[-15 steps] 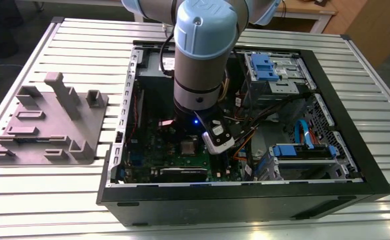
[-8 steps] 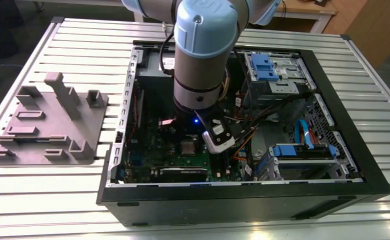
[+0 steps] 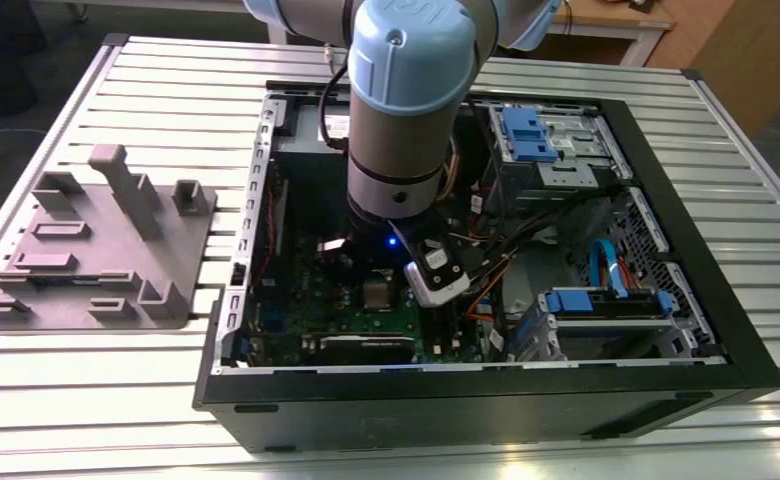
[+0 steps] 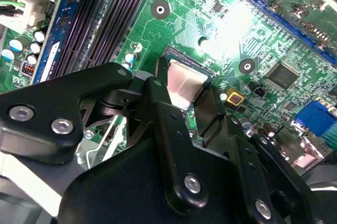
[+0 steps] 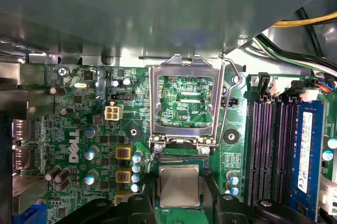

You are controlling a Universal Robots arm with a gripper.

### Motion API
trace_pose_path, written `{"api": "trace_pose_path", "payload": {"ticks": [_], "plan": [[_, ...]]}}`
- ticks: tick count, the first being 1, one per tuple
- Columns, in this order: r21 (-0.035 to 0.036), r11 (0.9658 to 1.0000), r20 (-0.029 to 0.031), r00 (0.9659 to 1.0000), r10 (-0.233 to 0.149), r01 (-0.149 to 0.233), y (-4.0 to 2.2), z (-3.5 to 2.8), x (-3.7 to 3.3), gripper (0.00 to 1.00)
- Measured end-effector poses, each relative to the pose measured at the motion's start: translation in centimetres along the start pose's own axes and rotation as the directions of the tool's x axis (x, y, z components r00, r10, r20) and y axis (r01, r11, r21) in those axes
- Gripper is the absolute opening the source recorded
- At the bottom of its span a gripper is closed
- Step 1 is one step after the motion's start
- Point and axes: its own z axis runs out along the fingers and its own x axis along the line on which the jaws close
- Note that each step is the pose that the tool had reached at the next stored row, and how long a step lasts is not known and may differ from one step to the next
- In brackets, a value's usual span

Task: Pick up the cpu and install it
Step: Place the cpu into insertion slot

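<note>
Exterior view: arm [image 3: 397, 110] reaches down into the open computer case [image 3: 497, 400], which lies on a slatted metal table [image 3: 163, 70]. Gripper [image 3: 379, 290] is low over the green motherboard [image 3: 283, 320], near the middle of the case. A grey plastic fixture block [image 3: 97, 250] sits on the table at the exterior view's left, close beside the case. Blue drive-bay latches [image 3: 530, 135] show on the far side of the case.

Second wrist view: the black fingers [image 4: 163, 108] stand one on each side of the cpu [image 4: 184, 84], its silvery top catching light. The chip sits over the socket [image 4: 202, 66], level with the board or nearly so. Fingers flank its edges closely; whether they press on it or stand just off it, I cannot tell. Dark memory slots [image 4: 105, 18] run beside.

First wrist view: cpu [image 5: 179, 184] lies square in the socket area, between the two finger tips [image 5: 138, 203]. The socket's metal load frame [image 5: 183, 103] stands swung open beyond it, lever wire [image 5: 227, 97] raised alongside. Memory slots [image 5: 274, 145] lie off to one side.
</note>
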Motion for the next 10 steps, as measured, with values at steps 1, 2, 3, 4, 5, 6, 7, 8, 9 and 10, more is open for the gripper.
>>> {"api": "trace_pose_path", "payload": {"ticks": [1, 2, 3, 4, 5, 6, 7, 8, 9, 10], "plan": [[-0.0006, 1.0, 0.0002, 1.0, 0.0, 0.0, -0.01, -0.03, 0.0, 0.45], [-0.0014, 1.0, 0.0007, 1.0, 0.0, 0.0, -0.01, -0.15, -0.01, 0.45], [-0.0014, 1.0, 0.0004, 1.0, 0.0, 0.0, -0.04, -0.37, 0.0, 0.45], [-0.001, 1.0, 0.0001, 1.0, 0.0, 0.0, -0.06, -0.52, 0.0, 0.45], [-0.0012, 1.0, 0.0002, 1.0, 0.0, 0.0, -0.07, -0.53, 0.0, 0.45], [-0.0012, 1.0, 0.0002, 1.0, 0.0, 0.0, -0.07, -0.53, 0.0, 0.45], [-0.0012, 1.0, 0.0002, 1.0, 0.0, 0.0, -0.07, -0.53, 0.01, 0.45], [-0.0013, 1.0, 0.0002, 1.0, 0.0, 0.0, -0.08, -0.52, 0.01, 0.45], [-0.0016, 1.0, 0.0001, 1.0, 0.001, -0.001, -0.08, -0.49, 0.01, 0.45], [-0.0018, 1.0, 0.0001, 1.0, 0.002, -0.002, -0.08, -0.47, 0.01, 0.45]]}}
